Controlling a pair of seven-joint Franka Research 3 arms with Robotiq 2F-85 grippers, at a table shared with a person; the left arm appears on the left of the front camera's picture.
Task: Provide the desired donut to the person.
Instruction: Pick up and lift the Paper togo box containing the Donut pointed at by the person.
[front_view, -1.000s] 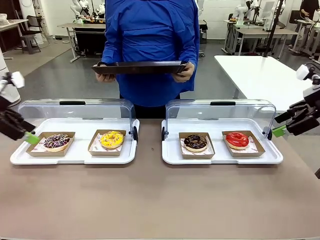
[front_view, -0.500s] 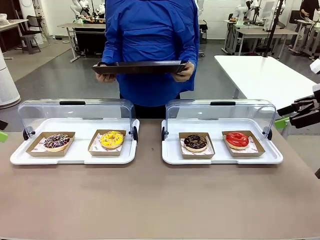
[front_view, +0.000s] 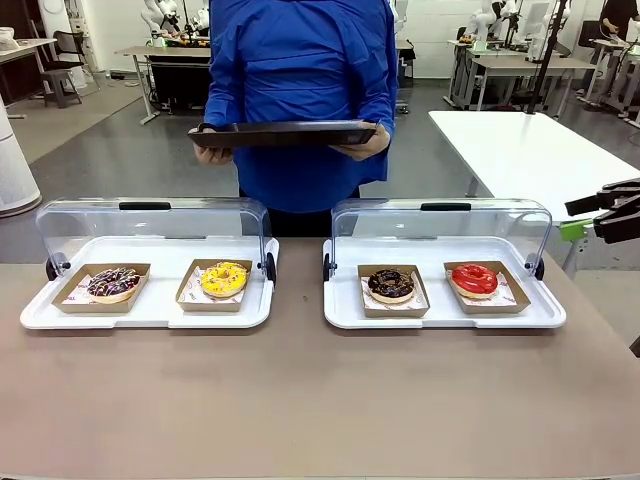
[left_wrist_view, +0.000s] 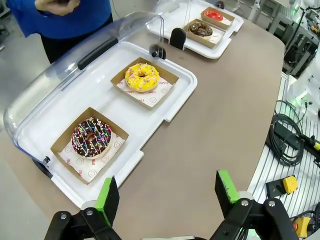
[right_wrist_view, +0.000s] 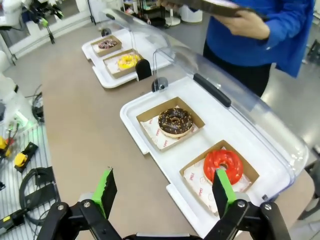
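Spread wide, the left gripper (left_wrist_view: 166, 190); spread alike, the right gripper (right_wrist_view: 164, 190); 4 glossy ring donuts (front_view: 224, 279) in square cardboard boxes (front_view: 190, 297).

Black fingers (left_wrist_view: 241, 218), silver joint screws and green pads (left_wrist_view: 107, 196) are noted on left gripper (left_wrist_view: 166, 189) and right gripper (right_wrist_view: 163, 186). A bright blue long-sleeved coat (front_view: 300, 90) is worn by the person (front_view: 300, 60).

A brown table (front_view: 300, 400) is stretching across the whole lower half of the front view. Two white trays are sitting directly on it, side by side toward its far edge. The left tray (front_view: 150, 318) is lying at centre left and the right tray (front_view: 440, 322) at centre right. They are lying apart, with a narrow strip of tabletop showing between them. Each tray's clear lid is standing swung back along the rear.
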